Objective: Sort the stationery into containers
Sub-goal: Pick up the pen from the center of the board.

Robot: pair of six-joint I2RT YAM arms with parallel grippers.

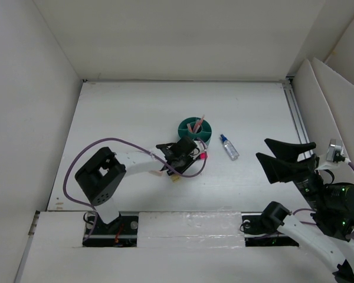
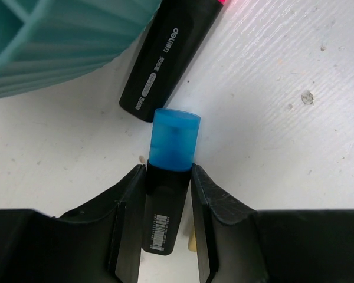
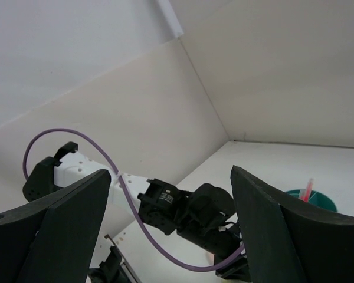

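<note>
Top view: the left gripper [image 1: 180,154] sits low over the table [image 1: 124,112], with the organizer [image 1: 210,131] directly ahead of it and close. Its own body hides the fingers here, so the grip cannot be read from this angle. A pen [image 1: 200,121] stands tilted in the organizer. The pink end of a pink marker [image 1: 203,156] shows just to the hand's right. A small tan block [image 1: 176,178] lies just behind the hand. The bottle [image 1: 229,147] lies on its side farther to the hand's right, apart from the organizer and between the two hands. The right gripper [image 1: 261,148] points toward the bottle, fingers spread wide, nothing between them. Left wrist view: the left gripper [image 2: 168,171] is closed on the blue marker [image 2: 165,224], one finger [image 2: 130,200] pressed to each side of the black barrel, the blue cap projecting ahead of the tips. The pink marker [image 2: 168,56] lies just ahead of that cap, slantwise, beside the organizer [image 2: 59,53] wall. A tan sliver shows under one finger. Right wrist view: the right gripper [image 3: 171,172] stands wide apart and empty. Beyond its tips are the left arm [image 3: 82,168], its purple cable [image 3: 65,131] and the organizer [image 3: 324,200] with the pen [image 3: 308,188].
</note>
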